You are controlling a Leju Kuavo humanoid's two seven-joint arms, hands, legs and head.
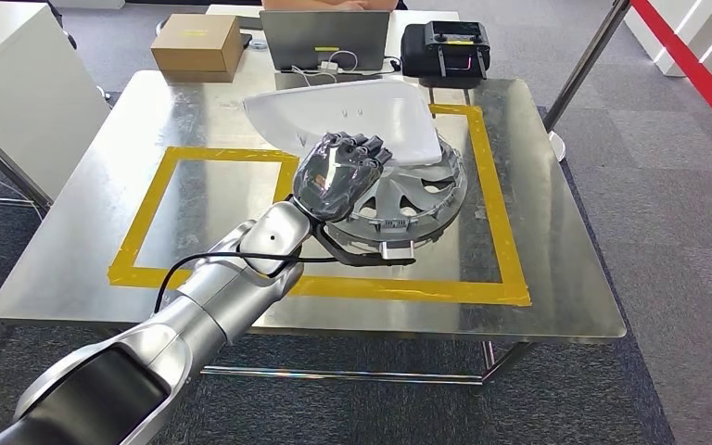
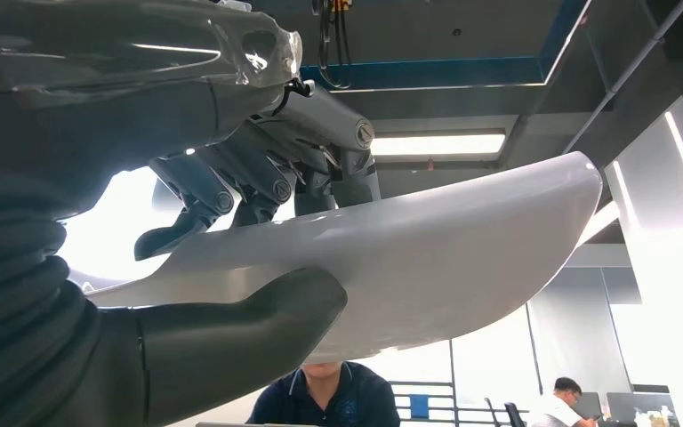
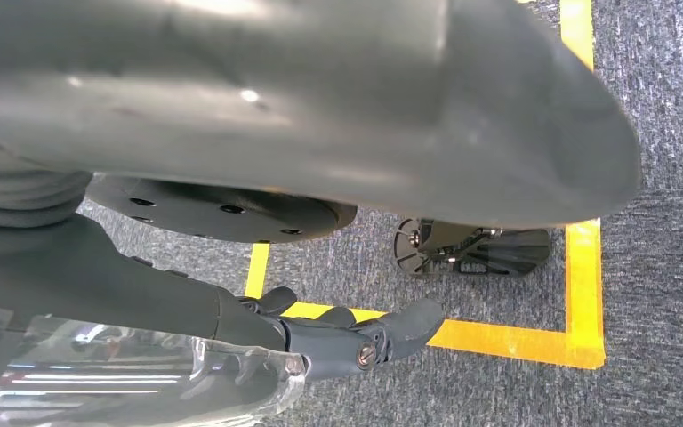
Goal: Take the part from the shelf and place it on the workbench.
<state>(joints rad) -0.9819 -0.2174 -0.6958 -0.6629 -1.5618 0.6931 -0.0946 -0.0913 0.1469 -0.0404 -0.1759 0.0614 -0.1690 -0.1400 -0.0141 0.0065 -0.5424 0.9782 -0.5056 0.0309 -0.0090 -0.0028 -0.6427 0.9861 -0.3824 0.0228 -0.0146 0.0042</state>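
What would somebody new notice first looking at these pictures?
Probably the robot's left hand reaching over the metal workbench, gripping a large white curved part above a grey wheel cover. Both sit at the right yellow tape square. Beyond the table's far edge stand a cardboard box and a laptop.

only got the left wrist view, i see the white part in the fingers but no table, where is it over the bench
observer: In the head view the left hand holds the white part over the metal workbench, inside the yellow tape rectangle.
operator: anything under it
observer: Yes, a grey wheel cover lies flat on the bench, partly under the part. I cannot tell whether they touch.
operator: and the right hand
observer: The right hand hangs low over the grey carpet floor, holding nothing.
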